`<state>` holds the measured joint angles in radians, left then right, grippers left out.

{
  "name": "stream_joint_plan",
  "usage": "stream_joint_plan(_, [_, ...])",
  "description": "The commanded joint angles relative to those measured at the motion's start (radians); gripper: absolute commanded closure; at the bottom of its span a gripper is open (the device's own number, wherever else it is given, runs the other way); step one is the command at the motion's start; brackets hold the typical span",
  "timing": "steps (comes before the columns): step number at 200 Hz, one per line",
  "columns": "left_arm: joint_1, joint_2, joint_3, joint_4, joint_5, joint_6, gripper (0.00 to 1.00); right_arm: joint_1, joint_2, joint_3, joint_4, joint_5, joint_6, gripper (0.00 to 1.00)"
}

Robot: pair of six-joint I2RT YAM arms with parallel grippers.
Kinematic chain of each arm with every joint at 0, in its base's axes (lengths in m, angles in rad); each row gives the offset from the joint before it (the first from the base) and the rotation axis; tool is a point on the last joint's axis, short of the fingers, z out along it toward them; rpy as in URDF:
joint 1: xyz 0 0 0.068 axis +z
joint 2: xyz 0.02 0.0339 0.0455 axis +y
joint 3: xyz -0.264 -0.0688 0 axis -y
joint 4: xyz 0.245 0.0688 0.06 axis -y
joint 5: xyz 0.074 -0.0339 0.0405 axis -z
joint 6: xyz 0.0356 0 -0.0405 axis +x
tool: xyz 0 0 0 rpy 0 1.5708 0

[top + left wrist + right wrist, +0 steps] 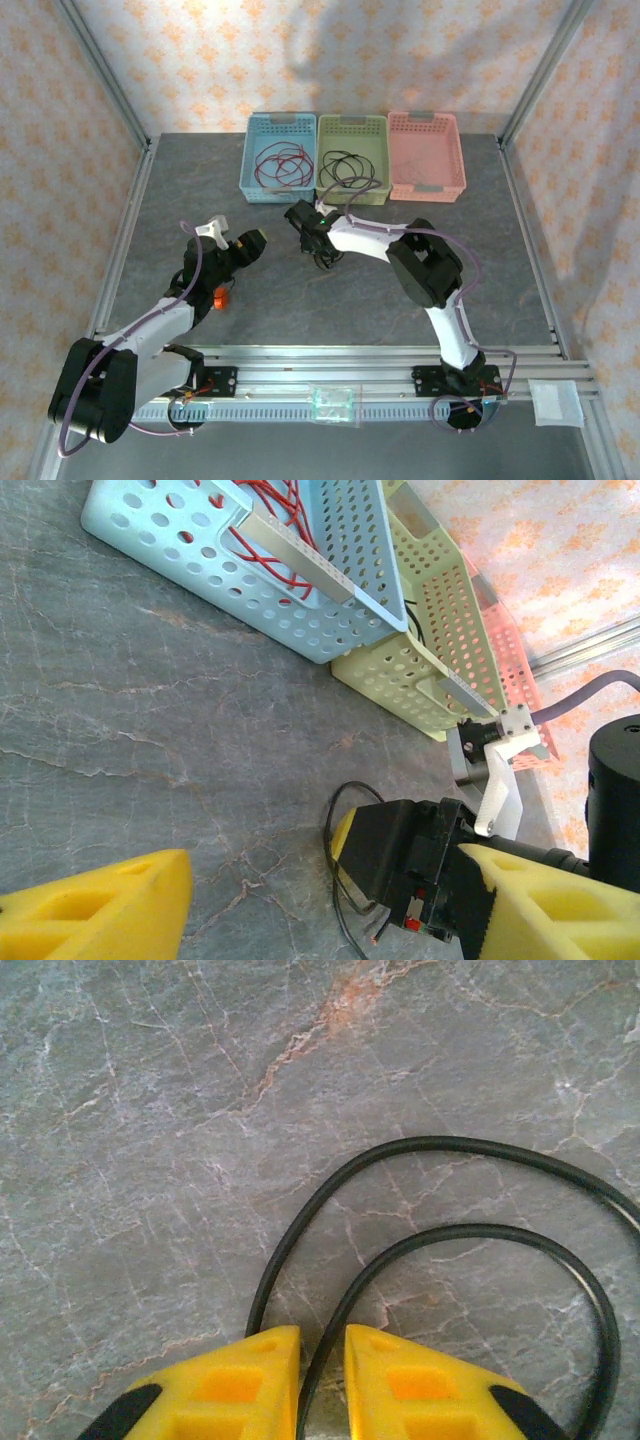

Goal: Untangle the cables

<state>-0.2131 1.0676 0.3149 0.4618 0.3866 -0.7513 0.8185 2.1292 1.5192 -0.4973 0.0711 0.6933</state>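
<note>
A black cable lies in loose loops on the grey table in front of the baskets. My right gripper points down onto it. In the right wrist view one strand of the black cable runs between the yellow fingers of the right gripper; they stand narrowly open, with a gap beside the strand. My left gripper hovers to the left, wide open with nothing between its fingers. It faces the black cable. Red cables lie in the blue basket, more black cables in the green one.
Three baskets stand in a row at the back: blue, green and pink, the pink one with nothing in it. Metal frame posts and patterned walls close in the table sides.
</note>
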Motion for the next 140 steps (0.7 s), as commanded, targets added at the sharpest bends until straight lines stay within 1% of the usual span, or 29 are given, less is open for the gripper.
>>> stream_joint_plan(1, [0.009,0.010,0.026,0.040,0.017,0.022,0.31,0.005,0.050,-0.003,-0.092,0.026,-0.021,0.85])
stream_joint_plan(18, [0.008,0.018,0.031,0.035,0.020,0.035,0.31,0.005,0.041,-0.019,-0.077,0.013,-0.015,0.90])
stream_joint_plan(31, [0.007,0.030,0.047,-0.003,0.015,0.066,0.31,0.005,0.029,-0.031,-0.068,0.000,-0.005,0.93])
stream_joint_plan(55, [0.000,0.061,0.085,-0.076,0.017,0.136,0.30,0.005,-0.009,-0.053,-0.047,-0.013,0.014,0.96])
stream_joint_plan(72, [-0.015,0.077,0.106,-0.099,0.023,0.159,0.30,0.005,-0.057,-0.080,-0.020,-0.008,0.021,0.97])
stream_joint_plan(95, [-0.033,0.096,0.109,-0.075,0.040,0.159,0.30,0.005,-0.156,-0.155,0.068,-0.011,0.023,0.99])
stream_joint_plan(140, [-0.064,0.130,0.093,0.020,0.071,0.140,0.30,0.005,-0.293,-0.240,0.140,-0.016,0.057,1.00])
